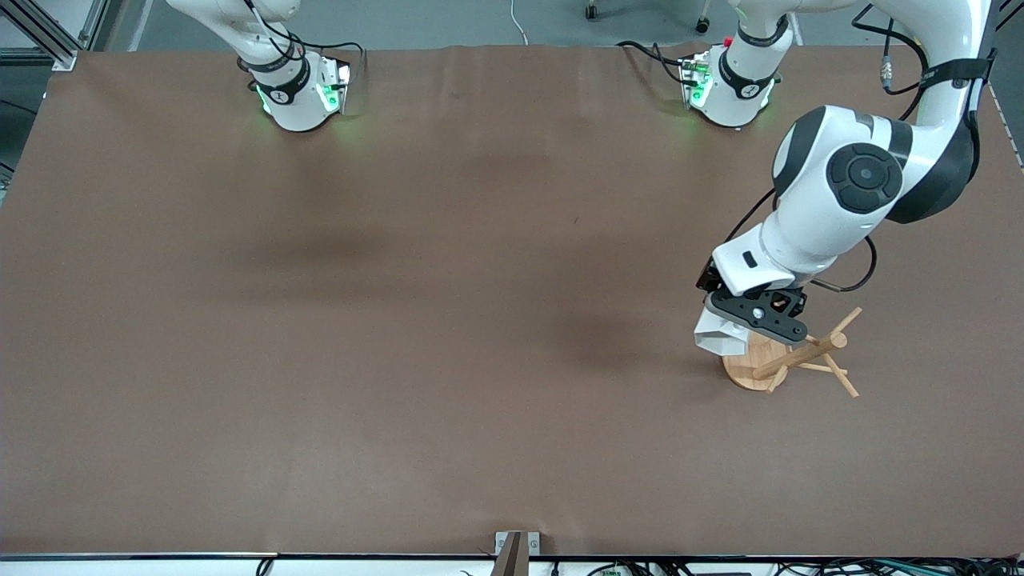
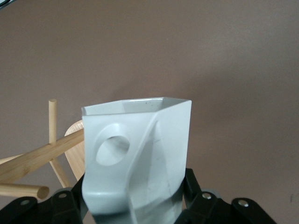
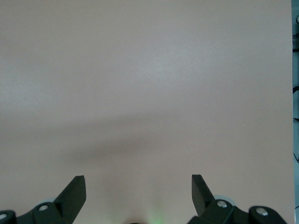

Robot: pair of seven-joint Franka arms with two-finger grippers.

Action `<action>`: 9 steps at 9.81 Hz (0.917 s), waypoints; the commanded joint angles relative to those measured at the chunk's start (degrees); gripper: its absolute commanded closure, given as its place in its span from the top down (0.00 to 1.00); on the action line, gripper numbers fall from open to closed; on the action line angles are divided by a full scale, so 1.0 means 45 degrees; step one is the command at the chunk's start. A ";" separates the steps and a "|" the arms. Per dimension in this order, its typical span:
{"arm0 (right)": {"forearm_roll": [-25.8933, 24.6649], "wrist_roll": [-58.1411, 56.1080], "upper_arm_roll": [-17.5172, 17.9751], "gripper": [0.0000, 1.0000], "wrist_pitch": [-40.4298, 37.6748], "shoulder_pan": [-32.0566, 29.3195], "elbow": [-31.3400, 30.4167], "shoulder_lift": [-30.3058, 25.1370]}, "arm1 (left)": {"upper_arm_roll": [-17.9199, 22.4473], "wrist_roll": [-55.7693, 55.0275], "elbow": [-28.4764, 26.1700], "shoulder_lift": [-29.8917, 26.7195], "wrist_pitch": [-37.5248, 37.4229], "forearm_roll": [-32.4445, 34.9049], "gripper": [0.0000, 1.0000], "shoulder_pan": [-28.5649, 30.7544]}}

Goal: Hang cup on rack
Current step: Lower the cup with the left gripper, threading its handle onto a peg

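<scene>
The white faceted cup (image 1: 718,338) is held in my left gripper (image 1: 756,316), which is shut on it, high above the oval base of the bamboo rack (image 1: 752,370) at the left arm's end of the table. In the left wrist view the cup (image 2: 140,154) fills the middle, its handle with the round hole turned toward the rack's pegs (image 2: 32,158); the black fingers (image 2: 190,193) press its sides at my left gripper (image 2: 135,201). The cup stands beside the pegs, on none of them. My right gripper (image 3: 138,184) is open and empty over bare table.
The brown table cover (image 1: 400,320) runs across the whole view. The two arm bases (image 1: 296,92) stand along the edge farthest from the front camera. A small metal bracket (image 1: 516,548) sits at the nearest edge. The right arm waits, its hand out of the front view.
</scene>
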 commanded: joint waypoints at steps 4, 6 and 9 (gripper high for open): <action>0.0105 0.1122 0.0224 1.00 0.1181 0.0074 -0.1503 -0.0380 | 0.0324 0.1128 -0.1035 -0.0204 0.0415 -0.0215 0.00 -0.0043; 0.0105 0.1498 0.0166 1.00 0.1006 0.0154 -0.1308 -0.0360 | 0.0402 0.1129 -0.1270 -0.0555 0.0318 -0.0215 0.01 -0.0043; 0.0860 0.1342 0.0127 1.00 0.0847 -0.0001 -0.1405 -0.0360 | 0.0675 0.1343 -0.1642 -0.0752 0.0317 -0.0292 0.01 -0.0023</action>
